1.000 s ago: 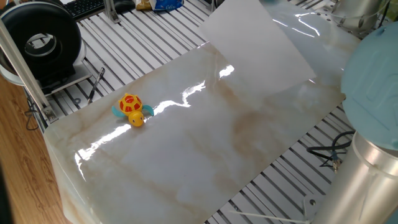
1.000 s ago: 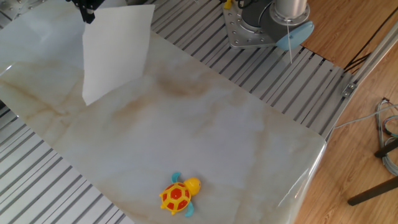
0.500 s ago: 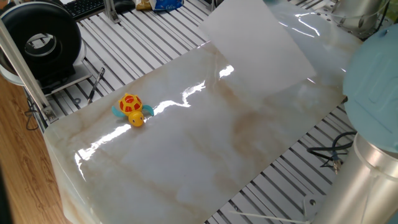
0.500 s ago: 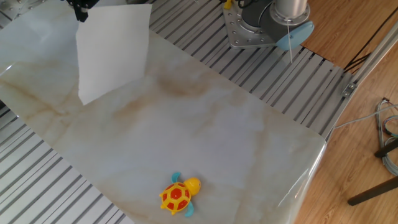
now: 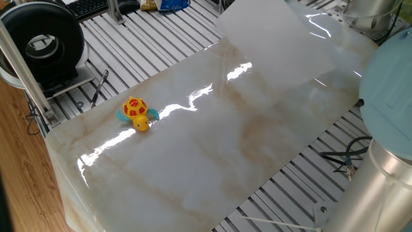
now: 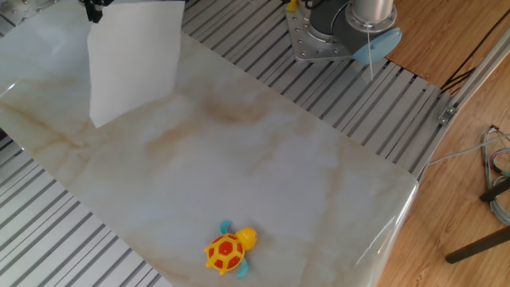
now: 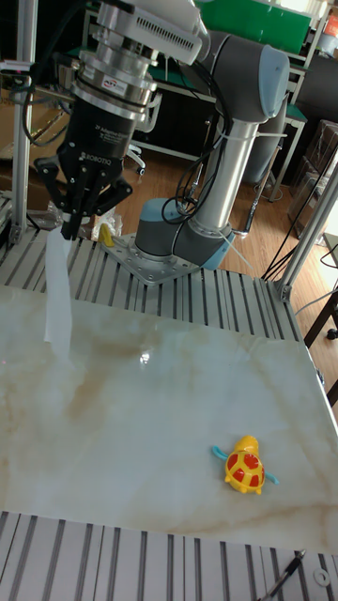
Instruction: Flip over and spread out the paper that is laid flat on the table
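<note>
1 tool pinching paper top edge, hanging above table.

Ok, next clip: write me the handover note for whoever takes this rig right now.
Claw: shut on the top edge of the thin white paper sheet.
Paper: hanging lifted, only its lower corner near the glossy cream marble table, at the end away from the small yellow toy turtle.
Done: sheet picked up.
Left: turn it over, lay it down and spread it flat, then release.
</note>
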Controlling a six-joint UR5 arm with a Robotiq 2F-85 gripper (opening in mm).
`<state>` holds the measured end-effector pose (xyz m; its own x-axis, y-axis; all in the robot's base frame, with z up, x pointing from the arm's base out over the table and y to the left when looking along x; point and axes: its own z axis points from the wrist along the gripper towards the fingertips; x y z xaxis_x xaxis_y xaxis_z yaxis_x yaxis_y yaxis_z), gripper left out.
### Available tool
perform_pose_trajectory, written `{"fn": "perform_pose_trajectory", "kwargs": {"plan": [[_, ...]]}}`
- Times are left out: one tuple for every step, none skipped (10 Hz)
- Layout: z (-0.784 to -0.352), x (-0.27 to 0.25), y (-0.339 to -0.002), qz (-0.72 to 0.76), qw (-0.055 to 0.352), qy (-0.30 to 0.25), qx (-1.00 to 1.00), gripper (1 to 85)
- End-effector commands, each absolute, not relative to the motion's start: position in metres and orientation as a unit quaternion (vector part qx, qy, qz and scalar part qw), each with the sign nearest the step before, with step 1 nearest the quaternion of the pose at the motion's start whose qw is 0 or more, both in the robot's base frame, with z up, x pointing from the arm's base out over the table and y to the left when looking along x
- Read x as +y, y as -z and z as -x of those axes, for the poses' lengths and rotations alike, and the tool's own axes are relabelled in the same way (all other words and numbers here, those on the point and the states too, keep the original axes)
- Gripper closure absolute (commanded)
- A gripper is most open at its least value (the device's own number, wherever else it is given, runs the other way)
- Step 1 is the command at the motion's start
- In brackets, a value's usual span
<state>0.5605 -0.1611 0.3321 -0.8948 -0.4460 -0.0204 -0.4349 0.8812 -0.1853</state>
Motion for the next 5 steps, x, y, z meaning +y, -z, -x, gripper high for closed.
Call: {"fn": "perform_pose_trajectory", "kwargs": {"plan": [[-0.569,-0.161,-0.329,0.230,0.041,0.092,0.968,84.7],[-0.574,-0.155,-0.326,0.225,0.045,0.086,0.970,84.7],[-0.579,-0.146,-0.323,0.216,0.054,0.072,0.972,84.7],[-0.580,-0.138,-0.321,0.207,0.056,0.057,0.975,84.7],[-0.581,-0.128,-0.318,0.194,0.060,0.042,0.978,84.7]]}}
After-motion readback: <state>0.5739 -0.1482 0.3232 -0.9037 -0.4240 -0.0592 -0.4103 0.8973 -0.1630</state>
